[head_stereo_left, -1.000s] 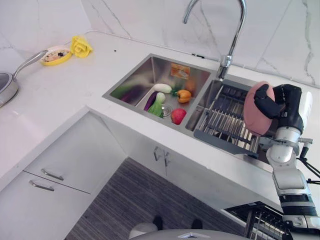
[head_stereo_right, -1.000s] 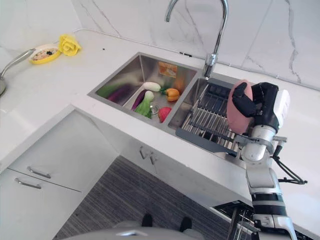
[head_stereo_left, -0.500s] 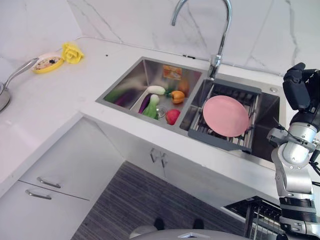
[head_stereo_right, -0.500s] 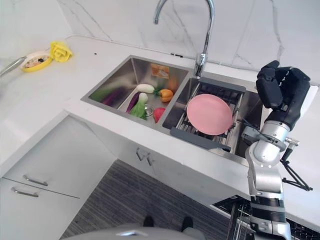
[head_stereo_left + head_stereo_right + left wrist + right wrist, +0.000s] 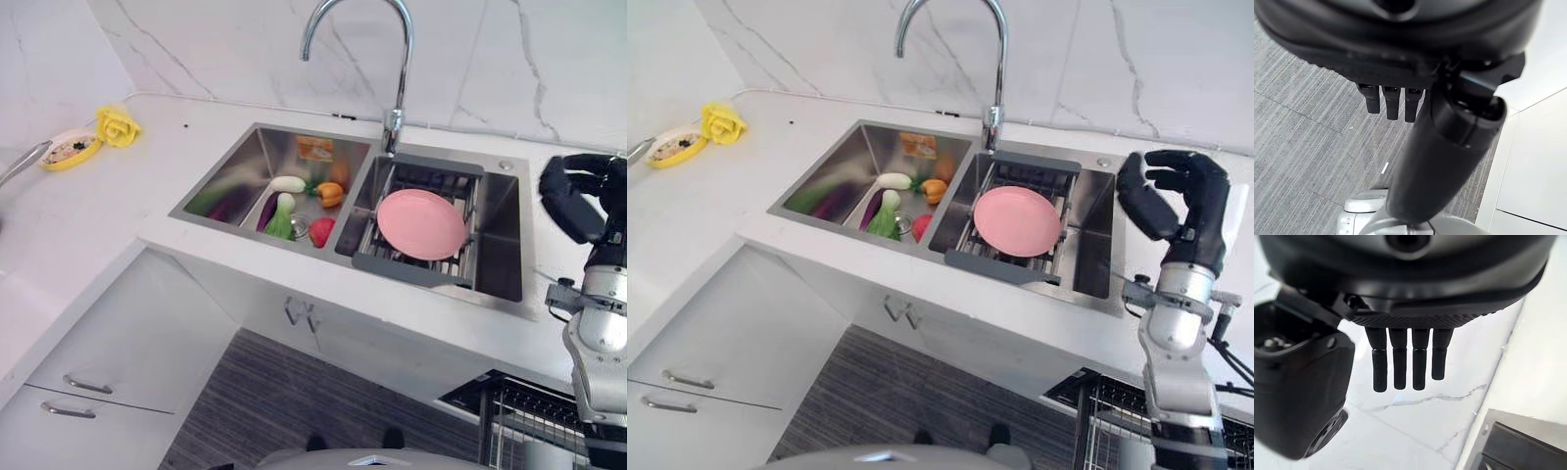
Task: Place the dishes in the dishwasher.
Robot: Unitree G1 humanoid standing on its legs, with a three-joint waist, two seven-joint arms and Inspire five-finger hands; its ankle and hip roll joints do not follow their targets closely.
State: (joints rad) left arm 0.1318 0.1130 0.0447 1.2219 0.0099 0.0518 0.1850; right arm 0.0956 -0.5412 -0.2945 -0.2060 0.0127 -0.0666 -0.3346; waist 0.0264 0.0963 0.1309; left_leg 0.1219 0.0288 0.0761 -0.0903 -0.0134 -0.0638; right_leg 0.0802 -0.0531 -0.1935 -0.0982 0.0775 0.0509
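A round pink plate [image 5: 421,223] lies flat on the dark wire drying rack [image 5: 411,269] set in the right basin of the steel sink [image 5: 509,235]. My right hand [image 5: 1176,196] is raised over the counter to the right of the sink, apart from the plate, open and holding nothing. Its curled fingers [image 5: 1406,360] stand in a row above the white marble counter. My left hand [image 5: 1400,44] hangs low over the grey striped floor, open, with its fingers [image 5: 1391,103] straight and nothing in them.
The left basin [image 5: 255,166] holds several toy vegetables [image 5: 284,211]. A tall curved tap [image 5: 392,78] rises behind the sink. A pulled-out dishwasher rack [image 5: 534,426] shows at the lower right. On the far left counter sit a yellow dish [image 5: 67,151] and a yellow flower [image 5: 118,125].
About two seconds ago my right hand held the pink plate upright over the rack. The plate now lies on the rack and the hand has opened and drawn back to the right. The camera has shifted.
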